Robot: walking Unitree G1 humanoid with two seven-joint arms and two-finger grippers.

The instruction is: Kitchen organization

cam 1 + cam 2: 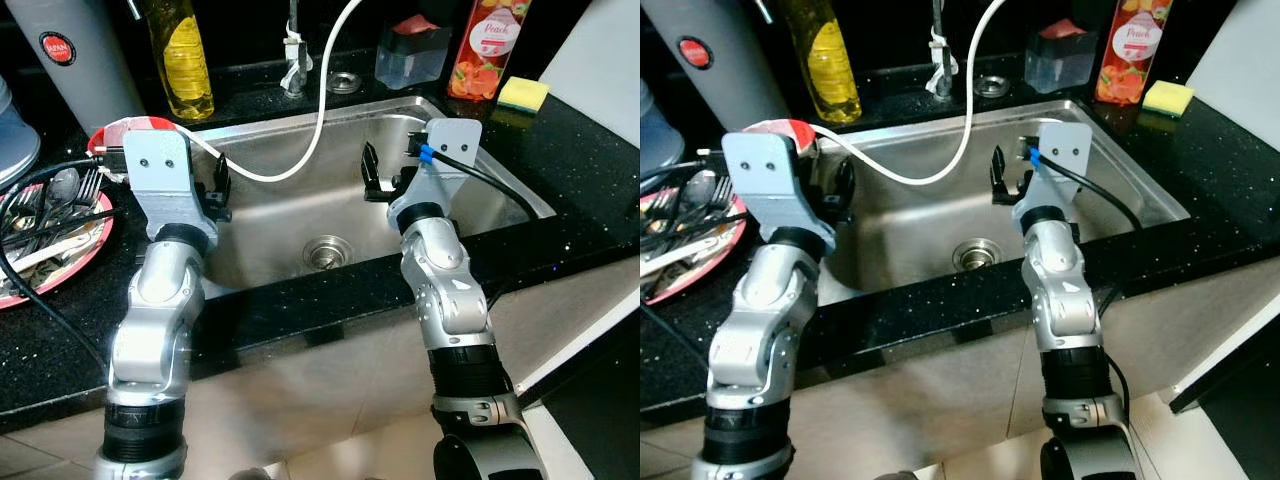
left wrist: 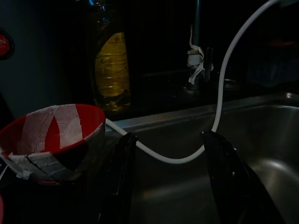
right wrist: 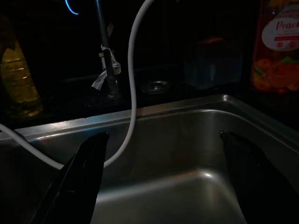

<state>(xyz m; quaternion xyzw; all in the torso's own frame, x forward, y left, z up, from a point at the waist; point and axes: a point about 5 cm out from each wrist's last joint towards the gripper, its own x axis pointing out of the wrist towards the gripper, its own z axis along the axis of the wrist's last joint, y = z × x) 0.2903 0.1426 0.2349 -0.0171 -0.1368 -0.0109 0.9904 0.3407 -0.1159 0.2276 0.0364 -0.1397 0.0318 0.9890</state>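
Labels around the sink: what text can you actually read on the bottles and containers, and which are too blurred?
"Peach" on the red juice bottle behind the sink's right corner.
Round red badge on the grey canister at back left: white lettering, too small to read.
Yellow oil bottle: its label shows no legible text.
Clear container near the tap: no text visible.

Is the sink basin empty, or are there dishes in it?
Empty of dishes: the sink shows bare steel around its drain; a white hose dips into it.
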